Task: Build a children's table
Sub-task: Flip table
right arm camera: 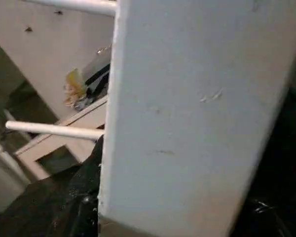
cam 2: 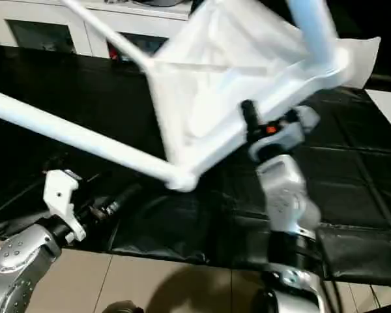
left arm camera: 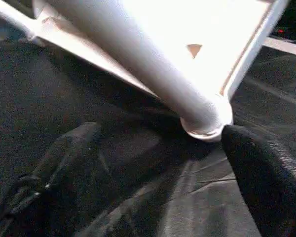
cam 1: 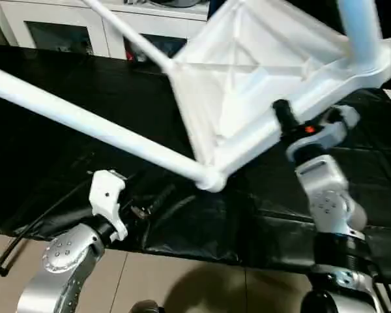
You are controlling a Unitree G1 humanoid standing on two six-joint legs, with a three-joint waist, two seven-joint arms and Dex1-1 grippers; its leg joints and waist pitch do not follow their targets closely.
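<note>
The children's table is tilted above the black cloth, its ribbed white top [cam 1: 247, 72] facing me. One long leg [cam 1: 85, 124] runs left from the near corner socket [cam 1: 212, 179]. Another leg [cam 1: 127, 29] points to the back left, and a third [cam 1: 358, 26] rises at the top right. My right gripper [cam 1: 285, 120] is shut on the top's near rim [right arm camera: 187, 123], one black finger [right arm camera: 89, 187] showing beside it. My left gripper [left arm camera: 160, 133] is open just below the near corner socket [left arm camera: 204, 123], its fingers [left arm camera: 266, 173] wide apart and holding nothing.
A black cloth [cam 1: 52, 143] covers the work surface, creased near its front edge. A white cabinet [cam 1: 58, 26] with glass doors stands behind. Tiled floor [cam 1: 182, 280] shows in front of the surface. A black cable [cam 1: 13, 235] runs by my left forearm.
</note>
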